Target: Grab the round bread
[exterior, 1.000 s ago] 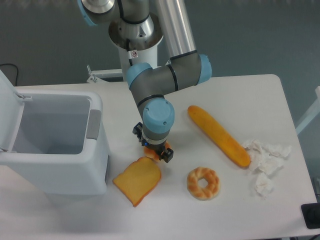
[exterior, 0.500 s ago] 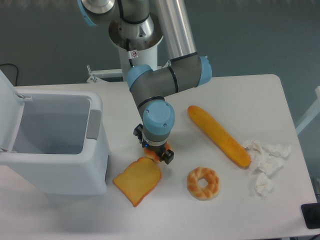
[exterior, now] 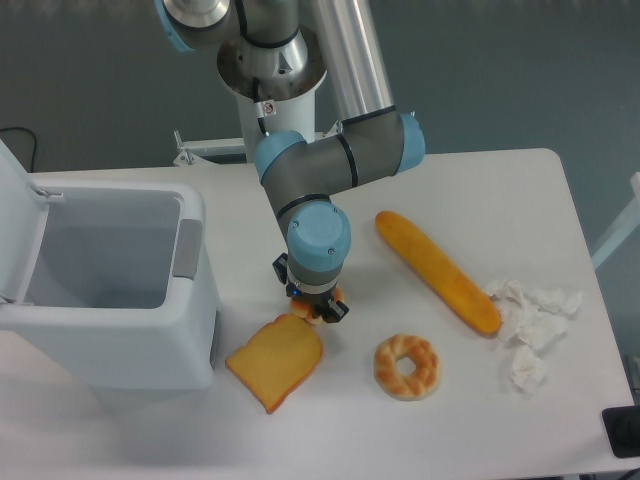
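Nearest the camera, at the lower right corner, a dark object (exterior: 622,432) was cut off by the frame edge and could not be identified. On the white desk (exterior: 520,190), a flat slice of toast (exterior: 274,362) lay at the front, with a ring-shaped donut (exterior: 406,366) to its right, the two apart. Crumpled white paper (exterior: 528,322) sat near the right edge, just beside the lower end of a long baguette (exterior: 436,271) that ran diagonally across the desk.

Just behind the toast's upper corner, the hand (exterior: 318,308) pointed straight down from the arm's blue-capped wrist (exterior: 318,238). The wrist and the dark finger housing hid most of what lay beneath. Only a small orange sliver of the round bread (exterior: 327,309) showed between and under the fingers, very close to the toast's top edge; whether they touched could not be told. The dark fingers stood close on either side of that orange patch, so the hand appeared to be still closing around the bun, though the contact itself was hidden. Whether the bun rested on the desk or was lifted clear could not be made out.

To the left stood a white bin (exterior: 110,290), its lid (exterior: 20,225) open and cut off by the left edge. Farther back, the arm's base (exterior: 275,75) rose out of the top of the frame.
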Controlling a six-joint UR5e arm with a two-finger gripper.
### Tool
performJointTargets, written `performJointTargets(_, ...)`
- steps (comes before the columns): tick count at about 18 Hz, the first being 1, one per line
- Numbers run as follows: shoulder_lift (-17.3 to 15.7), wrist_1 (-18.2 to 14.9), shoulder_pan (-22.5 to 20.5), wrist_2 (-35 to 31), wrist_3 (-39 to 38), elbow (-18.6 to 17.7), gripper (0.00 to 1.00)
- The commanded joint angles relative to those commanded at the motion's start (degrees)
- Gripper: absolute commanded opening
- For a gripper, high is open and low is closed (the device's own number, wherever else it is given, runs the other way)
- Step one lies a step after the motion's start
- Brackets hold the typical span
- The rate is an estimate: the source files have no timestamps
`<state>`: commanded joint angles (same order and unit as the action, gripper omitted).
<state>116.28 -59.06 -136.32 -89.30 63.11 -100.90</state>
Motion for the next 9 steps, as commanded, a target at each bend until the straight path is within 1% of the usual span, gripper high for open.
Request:
performJointTargets(2, -0.1, -0.2, 0.0, 0.0, -0.1, 0.3, 0.06)
performJointTargets(6, -0.2, -0.3, -0.1, -0.1, -0.2, 2.2, 0.05)
performJointTargets(9, -0.6, -0.8, -0.1, -0.1, -0.3, 4.9, 0.05)
